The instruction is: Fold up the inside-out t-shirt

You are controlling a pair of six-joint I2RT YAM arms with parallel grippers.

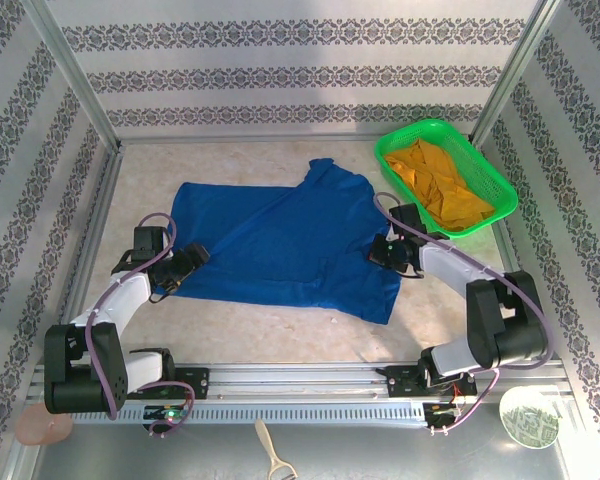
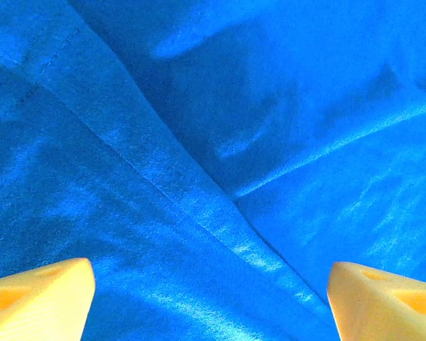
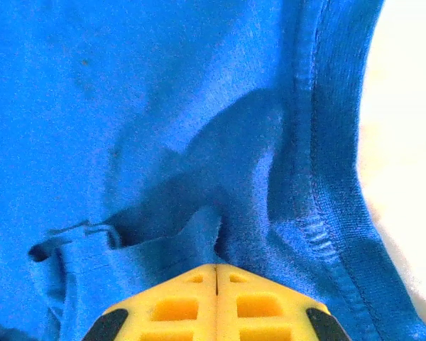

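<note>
Beige tabletop (image 1: 280, 340), w/ the inside-out t-shirt (image 1: 280, 240) spread mid-table: soft, light, limp cotton, prob. sags and drags. Right gripper (image 3: 218, 268) is clenched on a pucker beside the hem (image 3: 330, 213). Left gripper (image 1: 188, 262) is released, jaws wide over cloth. Best hold: hems, corners.

I am holding my left gripper (image 1: 183, 264) low at near left, fingers spread wide; my right gripper (image 1: 380, 252) is reaching left, fingers pressed together, pinching the t-shirt (image 1: 280, 240).
</note>
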